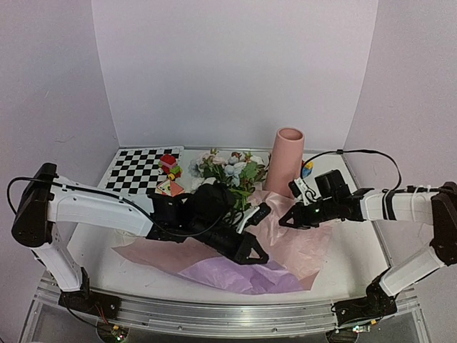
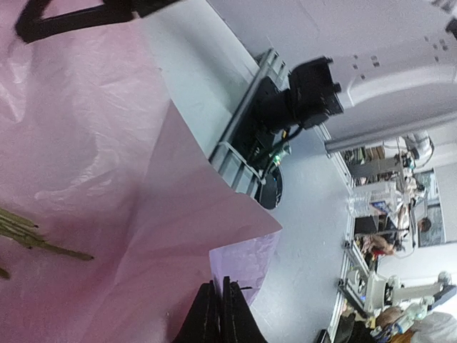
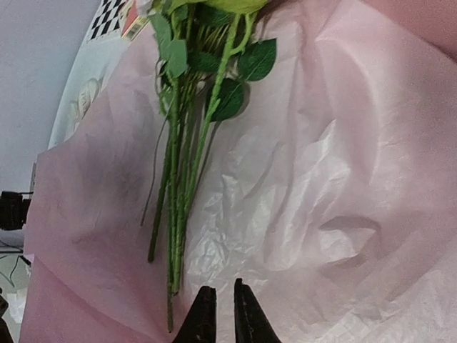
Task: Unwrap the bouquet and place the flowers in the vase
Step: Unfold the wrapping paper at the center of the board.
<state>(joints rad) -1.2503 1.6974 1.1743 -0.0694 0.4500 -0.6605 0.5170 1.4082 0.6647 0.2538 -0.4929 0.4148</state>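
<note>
- Bench [image 1: 96,246]: white, and it carries everything you have listed below.
- Wrapping paper [image 1: 300,246]: one crinkled sheet, pink with a purple layer at the near edge, lying spread open with its near edge raised and folded.
- The flowers [image 1: 228,168]: a loose bunch lying on the pink sheet. The blooms are at the far side, just left of the vase, and the green stems [image 3: 178,179] run toward your right claw.
- Left claw [image 2: 216,300]: fingers pressed together, low over the paper's near corner. You cannot tell whether a fold is caught between them.
- Right claw [image 3: 223,300]: fingers a narrow gap apart and holding nothing, just short of the stem ends.
- The vase [image 1: 287,161]: pink cylinder, upright at the far side.
- Checkerboard [image 1: 139,168]: flat, far left.
- Toy blocks [image 1: 169,166]: at the checkerboard's right edge.
</note>
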